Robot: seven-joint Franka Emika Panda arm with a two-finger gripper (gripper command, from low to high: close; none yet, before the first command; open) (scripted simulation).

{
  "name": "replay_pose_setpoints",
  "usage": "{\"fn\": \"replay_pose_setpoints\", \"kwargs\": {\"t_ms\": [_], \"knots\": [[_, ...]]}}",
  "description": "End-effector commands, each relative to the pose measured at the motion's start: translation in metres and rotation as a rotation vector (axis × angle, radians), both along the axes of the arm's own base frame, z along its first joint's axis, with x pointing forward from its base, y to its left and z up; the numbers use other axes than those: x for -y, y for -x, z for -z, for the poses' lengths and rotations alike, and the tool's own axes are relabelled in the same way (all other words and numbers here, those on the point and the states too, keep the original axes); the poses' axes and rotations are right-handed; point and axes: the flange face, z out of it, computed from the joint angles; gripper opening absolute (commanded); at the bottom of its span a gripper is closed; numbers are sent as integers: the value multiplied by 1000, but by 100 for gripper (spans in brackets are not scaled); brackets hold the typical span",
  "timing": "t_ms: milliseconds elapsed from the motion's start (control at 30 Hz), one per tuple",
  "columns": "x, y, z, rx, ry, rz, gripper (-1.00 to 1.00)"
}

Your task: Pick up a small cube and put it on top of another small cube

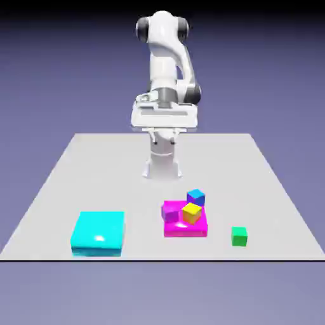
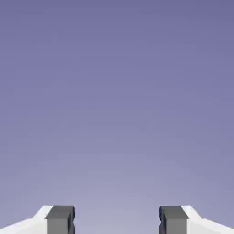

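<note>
Small plain bright green cube (image 1: pixel 239 236) sits alone on the grey tabletop (image 1: pixel 95 165), at three o'clock from the flat magenta block (image 1: pixel 185 227). Jaws stand wide apart, holding nothing, in the hand view.

hand (image 2: pixel 117 221) — fingers cut off btm
</note>
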Motion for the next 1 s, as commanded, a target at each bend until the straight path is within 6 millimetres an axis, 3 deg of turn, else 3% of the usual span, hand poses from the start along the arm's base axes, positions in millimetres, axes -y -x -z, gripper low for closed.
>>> {"fn": "replay_pose_setpoints", "kwargs": {"t_ms": [0,233,433,633,833,867,967], "knots": [[-9,-8,6,-33,26,-44,0],[-81,-54,59,-252,211,-367,0],[-149,-76,117,-426,369,-658,0],[-218,-79,186,-590,523,-956,0],[-281,-64,261,-748,672,-1252,0],[-281,-64,261,-748,672,-1252,0],[-275,-64,310,-748,672,-1251,0]]}}
